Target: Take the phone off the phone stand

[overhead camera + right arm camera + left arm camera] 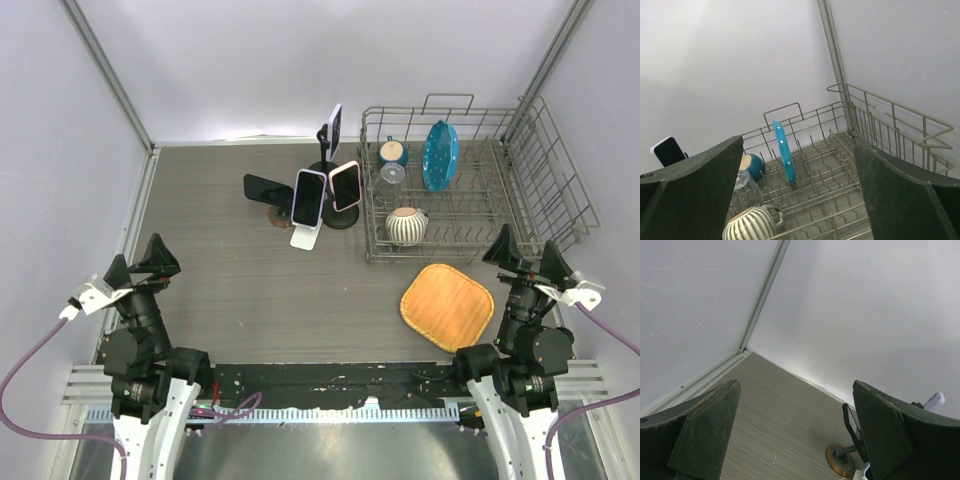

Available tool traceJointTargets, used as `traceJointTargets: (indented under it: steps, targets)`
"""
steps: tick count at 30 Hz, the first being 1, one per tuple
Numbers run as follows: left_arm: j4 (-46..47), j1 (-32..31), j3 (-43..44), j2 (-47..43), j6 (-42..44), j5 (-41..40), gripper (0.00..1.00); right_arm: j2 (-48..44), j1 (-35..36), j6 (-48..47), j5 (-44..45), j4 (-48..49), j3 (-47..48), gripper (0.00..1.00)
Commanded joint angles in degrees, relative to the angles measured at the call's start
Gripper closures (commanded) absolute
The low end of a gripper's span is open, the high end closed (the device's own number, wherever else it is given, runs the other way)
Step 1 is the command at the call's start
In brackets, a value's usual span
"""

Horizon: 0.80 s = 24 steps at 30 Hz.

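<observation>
Several phones stand at the back middle of the table. A black phone (262, 187) sits on a stand with a round wooden base (277, 216). A white-edged phone (309, 197) leans on a white stand (305, 238). A pink phone (345, 185) and a higher phone (335, 125) sit on black stands. My left gripper (140, 262) is open and empty at the near left, far from them. My right gripper (527, 252) is open and empty at the near right. The left wrist view shows the black phone (852, 425) and its wooden base (840, 463) between open fingers.
A wire dish rack (470, 215) stands at the back right with a blue plate (440, 155), a striped mug (406, 225), a blue cup (393, 152) and a glass (393, 175). An orange-yellow board (448, 305) lies in front of it. White walls enclose the table.
</observation>
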Motion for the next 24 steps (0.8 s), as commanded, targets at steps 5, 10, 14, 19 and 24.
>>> traceJointTargets:
  steps: [5,10,14,19,24]
  targets:
    - [-0.9,0.25,2.58,-3.33,-0.86,-0.05,0.0,2.7,0.32,3.22,-8.7,0.12,2.83,0.03]
    - [-0.37,-0.54,2.32,-3.15,-0.77,-0.14,0.0,14.89,0.24,8.58,-17.31,-6.73,9.06,0.03]
    - [-0.29,-2.04,2.32,-3.24,-0.68,-0.05,0.0,25.52,0.32,12.35,-21.28,-17.34,15.39,0.03]
    - [-0.9,-2.83,2.75,-3.33,-0.68,-0.31,0.0,37.24,0.32,17.54,-25.95,-27.38,21.55,0.03]
    - [-1.34,-4.23,2.84,-3.24,-0.6,-1.19,0.0,46.64,0.32,25.18,-16.31,-39.26,23.58,0.03]
